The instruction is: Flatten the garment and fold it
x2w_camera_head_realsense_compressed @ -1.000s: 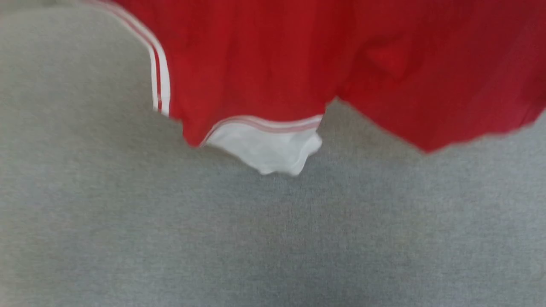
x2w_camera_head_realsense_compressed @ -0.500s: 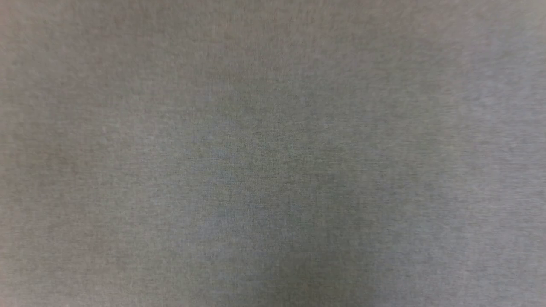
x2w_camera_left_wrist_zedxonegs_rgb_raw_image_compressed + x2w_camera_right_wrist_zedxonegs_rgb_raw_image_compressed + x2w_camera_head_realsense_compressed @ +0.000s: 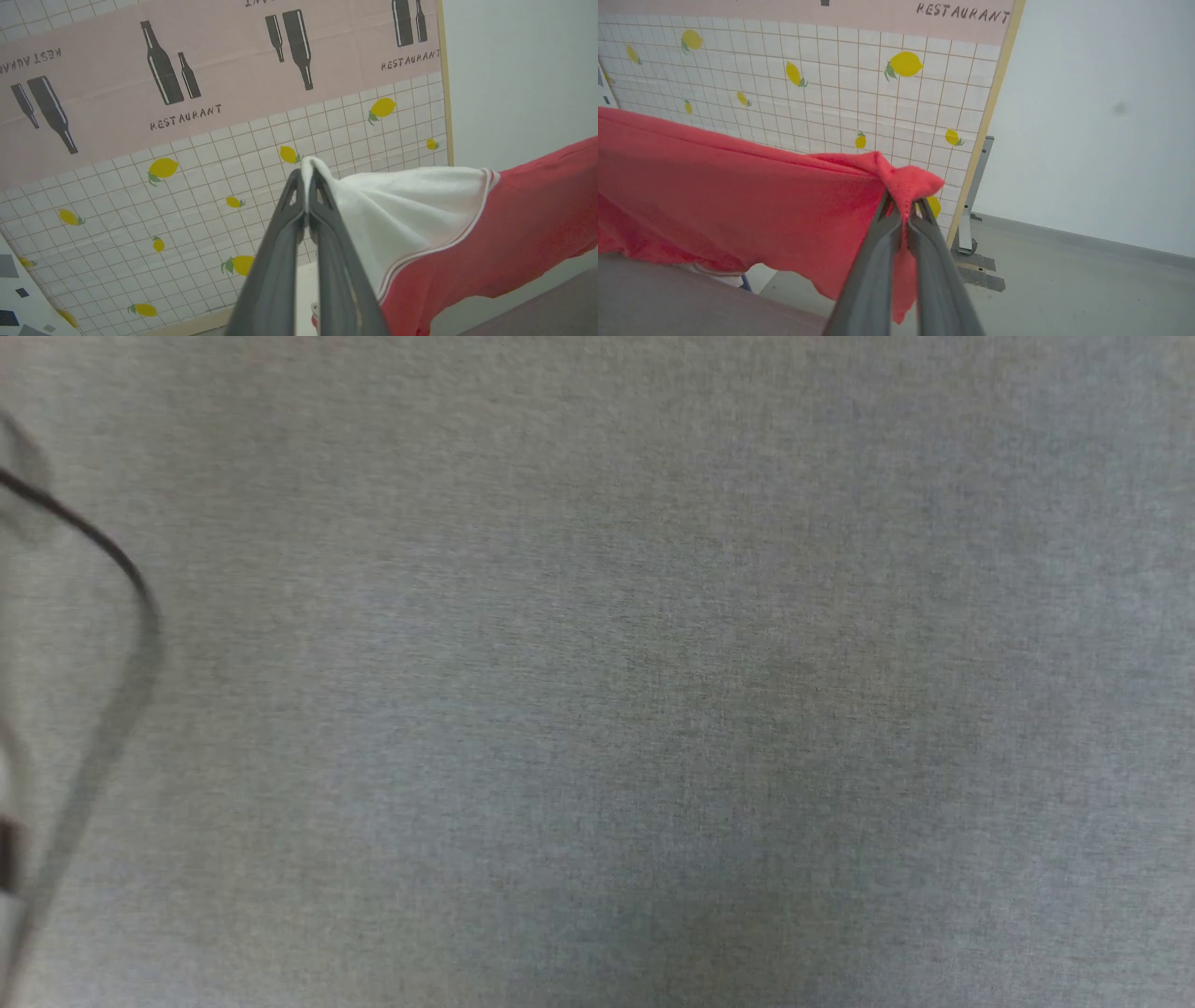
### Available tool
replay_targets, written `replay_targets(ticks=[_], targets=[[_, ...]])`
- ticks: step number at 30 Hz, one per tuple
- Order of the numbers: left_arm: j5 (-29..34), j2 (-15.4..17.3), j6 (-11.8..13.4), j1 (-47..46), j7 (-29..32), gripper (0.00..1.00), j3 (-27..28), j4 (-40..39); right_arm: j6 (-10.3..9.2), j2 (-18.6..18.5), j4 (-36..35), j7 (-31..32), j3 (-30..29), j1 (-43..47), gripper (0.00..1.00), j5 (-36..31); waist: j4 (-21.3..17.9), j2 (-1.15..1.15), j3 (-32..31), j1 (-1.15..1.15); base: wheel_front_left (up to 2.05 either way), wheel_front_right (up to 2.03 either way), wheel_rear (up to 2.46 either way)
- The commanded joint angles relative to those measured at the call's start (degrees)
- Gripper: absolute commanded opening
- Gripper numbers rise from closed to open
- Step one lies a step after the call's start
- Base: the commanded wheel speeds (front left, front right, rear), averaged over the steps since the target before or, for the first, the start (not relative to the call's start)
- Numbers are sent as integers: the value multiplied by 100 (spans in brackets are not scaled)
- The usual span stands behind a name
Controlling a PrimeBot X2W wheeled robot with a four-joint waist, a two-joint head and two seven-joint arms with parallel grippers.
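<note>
The garment (image 3: 514,224) is a red jersey with a white sleeve and striped trim, held up in the air and stretched between my two grippers. My left gripper (image 3: 306,179) is shut on the edge of the white sleeve (image 3: 411,210). In the right wrist view the garment (image 3: 738,196) spreads away to the left, and my right gripper (image 3: 903,205) is shut on a bunched red corner of it. Its lettering is hidden.
The head view looks down on a grey cloth-covered table (image 3: 653,663) with a thin black cable (image 3: 103,546) at its left edge. Behind the garment stands a backdrop panel (image 3: 187,140) printed with lemons and bottles, beside a pale wall (image 3: 1087,116) and grey floor (image 3: 1064,289).
A second ago the red garment hung across the top of the head view; now that view holds bare grey table and a cable at the left. The garment has moved out of that view.
</note>
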Motion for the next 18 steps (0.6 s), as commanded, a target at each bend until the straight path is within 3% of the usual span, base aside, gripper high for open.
replay_targets(ticks=[1, 9, 18], targets=[[-42, -71, -15, 460, -53, 0, -44, -14, -11, 16, 68, -78, 89, 382, 0, 48, 106, 0, -302, -1, 0, 0, 0], [-196, -186, 12, 3258, -66, 0, -234, -398, -11, -157, 67, -265, 777, 2448, 0, 389, 272, 0, -1337, -1, 0, 0, 0], [-814, 283, -1, 5907, 341, 0, -370, -922, -11, -851, -657, 181, 1609, 4366, 0, 1106, 404, 0, -2616, -1, 0, 0, 0]])
